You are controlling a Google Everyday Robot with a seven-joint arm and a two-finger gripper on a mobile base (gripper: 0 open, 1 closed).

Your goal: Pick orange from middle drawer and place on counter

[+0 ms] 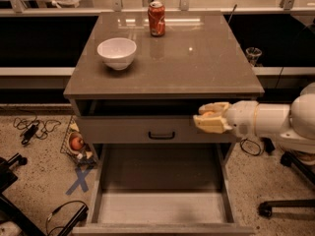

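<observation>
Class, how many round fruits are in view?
2: a small orange fruit gripped in the cream end effector by the grey drawer front; a reddish fruit in the floor basket, more possibly hidden.

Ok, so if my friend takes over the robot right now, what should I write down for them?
Hand: the gripper is shut on the orange, in front of the right end of the closed drawer front, just below the counter edge.
Things: the middle drawer is pulled open, with nothing on its floor. The counter holds a white bowl and a soda can.
Done: the orange is out of the drawer.
Left: lift it over the counter edge, set it on a bare spot, probably front right, and let go.
</observation>
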